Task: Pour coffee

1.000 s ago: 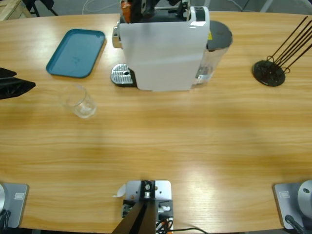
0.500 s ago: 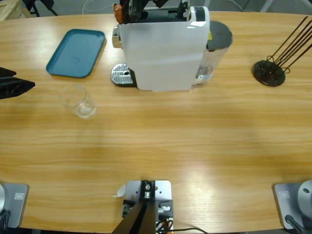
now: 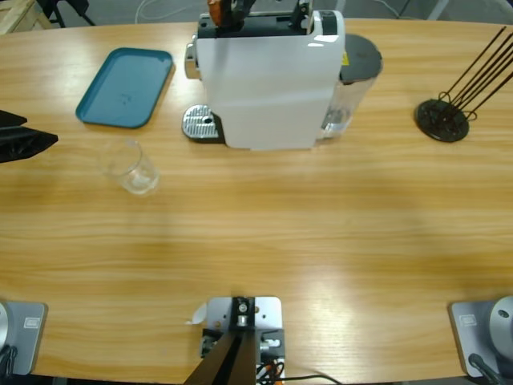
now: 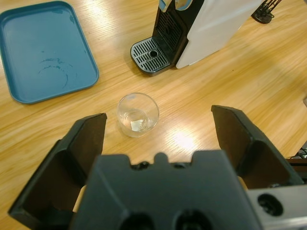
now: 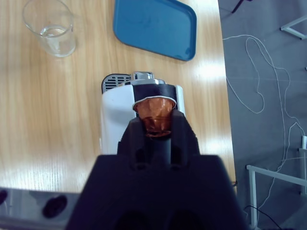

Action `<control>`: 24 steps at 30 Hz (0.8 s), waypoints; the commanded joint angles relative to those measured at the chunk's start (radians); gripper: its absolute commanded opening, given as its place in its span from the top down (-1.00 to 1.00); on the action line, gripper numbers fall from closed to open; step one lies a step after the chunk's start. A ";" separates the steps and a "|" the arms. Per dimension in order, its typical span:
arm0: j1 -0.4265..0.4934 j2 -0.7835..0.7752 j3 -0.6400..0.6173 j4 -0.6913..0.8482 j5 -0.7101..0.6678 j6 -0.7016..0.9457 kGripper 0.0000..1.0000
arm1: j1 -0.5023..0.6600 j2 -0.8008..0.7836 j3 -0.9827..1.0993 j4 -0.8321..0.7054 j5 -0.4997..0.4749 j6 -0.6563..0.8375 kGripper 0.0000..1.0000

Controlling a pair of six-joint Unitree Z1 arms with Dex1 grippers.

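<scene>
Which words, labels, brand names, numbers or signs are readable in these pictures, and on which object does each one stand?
No text can be read in any view.
Coffee machine: a small yellow sticker beside its water tank, too small to read.
Blue tray, glass and orange capsule in the right gripper: no print visible.

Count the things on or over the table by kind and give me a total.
Clear glass cup: 1
Teal plastic tray: 1
White coffee machine: 1
Black wire rack: 1
Orange coffee capsule: 1
Total: 5
</scene>
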 commanded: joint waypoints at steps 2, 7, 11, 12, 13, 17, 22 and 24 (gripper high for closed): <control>-0.005 -0.028 0.041 -0.013 0.012 0.010 -0.90 | -0.008 0.070 -0.019 0.007 -0.005 -0.011 1.00; -0.005 -0.028 0.042 -0.016 0.013 0.010 -0.90 | -0.004 0.091 -0.026 0.008 -0.001 -0.008 1.00; -0.005 -0.031 0.042 -0.016 0.014 0.010 -0.90 | -0.003 0.097 -0.026 0.009 -0.001 -0.008 1.00; -0.005 -0.033 0.042 -0.016 0.016 0.010 -0.90 | -0.003 0.096 -0.024 0.009 -0.002 -0.008 1.00; -0.005 -0.035 0.042 -0.016 0.017 0.010 -0.90 | -0.003 0.094 -0.024 0.009 -0.002 -0.008 1.00; -0.005 -0.038 0.044 -0.020 0.019 0.010 -0.90 | -0.005 0.090 -0.023 0.011 -0.002 -0.009 1.00; -0.005 -0.038 0.044 -0.023 0.023 0.010 -0.90 | -0.005 0.091 -0.021 0.011 -0.003 -0.009 1.00; -0.005 -0.038 0.044 -0.023 0.025 0.010 -0.90 | -0.005 0.092 -0.022 0.017 -0.005 -0.006 1.00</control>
